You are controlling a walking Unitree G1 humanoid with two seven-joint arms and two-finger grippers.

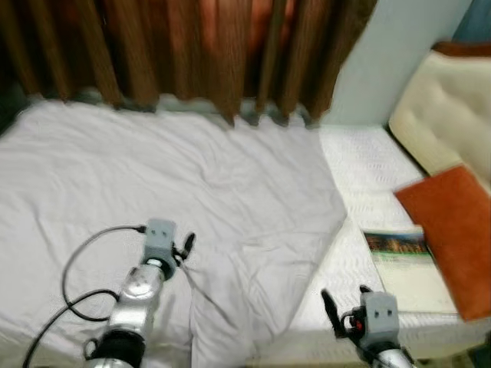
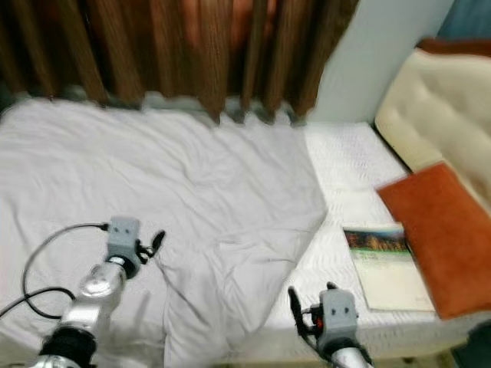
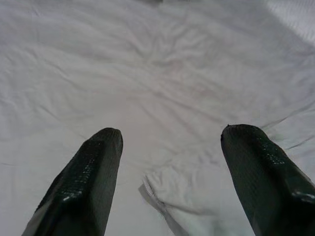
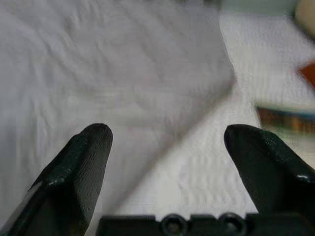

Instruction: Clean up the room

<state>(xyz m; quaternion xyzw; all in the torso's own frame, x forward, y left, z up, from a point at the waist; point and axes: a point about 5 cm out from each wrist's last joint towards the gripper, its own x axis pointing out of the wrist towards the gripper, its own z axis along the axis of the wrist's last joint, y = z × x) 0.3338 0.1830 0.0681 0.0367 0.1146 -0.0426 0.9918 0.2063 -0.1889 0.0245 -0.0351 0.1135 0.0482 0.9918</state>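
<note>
White duvet (image 1: 169, 192) under 2 wide-open, empty claws, left claw (image 3: 170, 147), right claw (image 4: 167, 142); book (image 1: 406, 268) beside orange cushion (image 1: 456, 230)

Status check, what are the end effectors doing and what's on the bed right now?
Left end effector open over white duvet. Right end effector open at duvet's edge. Book, orange cushion on bare mattress. Nothing held.
</note>
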